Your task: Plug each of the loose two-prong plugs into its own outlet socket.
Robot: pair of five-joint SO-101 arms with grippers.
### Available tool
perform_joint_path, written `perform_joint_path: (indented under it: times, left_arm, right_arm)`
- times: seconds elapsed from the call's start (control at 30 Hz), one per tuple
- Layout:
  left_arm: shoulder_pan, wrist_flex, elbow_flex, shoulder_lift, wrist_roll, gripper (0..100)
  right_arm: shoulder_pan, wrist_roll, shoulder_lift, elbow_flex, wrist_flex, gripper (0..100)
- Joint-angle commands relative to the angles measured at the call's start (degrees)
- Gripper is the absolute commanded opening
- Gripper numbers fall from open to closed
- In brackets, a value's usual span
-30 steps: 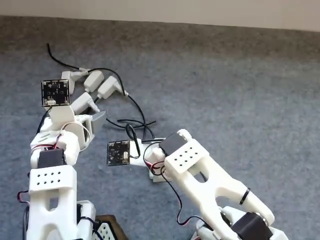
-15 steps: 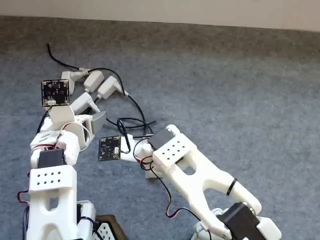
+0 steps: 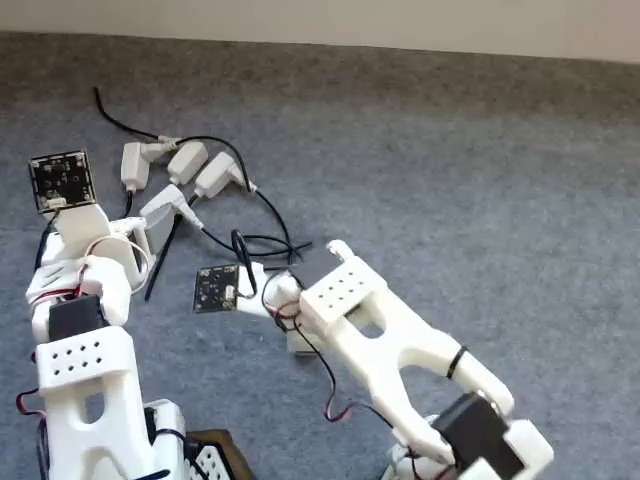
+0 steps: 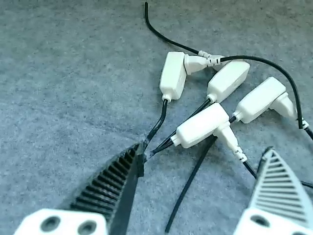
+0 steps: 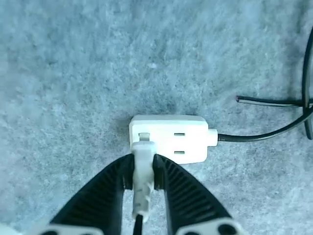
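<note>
Grey table [image 3: 480, 180]: right pincer [image 5: 143, 164] clamps a plug [image 5: 143, 149] (touching the outlet block [image 5: 178, 139]); left pincer [image 4: 204, 152] gapes wide near loose plugs [image 3: 213, 176] at ten o'clock.

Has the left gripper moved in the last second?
Yes. In the high view the left gripper has slid leftward, drawing away from the cluster of white plugs, which lies where it did.
</note>
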Motion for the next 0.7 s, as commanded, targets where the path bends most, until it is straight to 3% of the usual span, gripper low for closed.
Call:
perform_joint_path:
  times: [0.0, 0.27, 0.67]
  left_arm:
    - [-0.6, 0.4, -2.4, -0.2, 0.3, 36]
    - [-0.5, 1.4, -2.4, -0.5, 0.3, 36]
    - [-0.5, 1.4, -2.3, -0.5, 0.4, 36]
  right_arm:
    - [-0.3, -1.0, 3.8, -5.0, 5.4, 0.7]
    - [-0.4, -2.2, 4.0, -9.0, 12.4, 0.7]
    - [-0.4, -6.7, 13.1, -9.5, 5.2, 0.7]
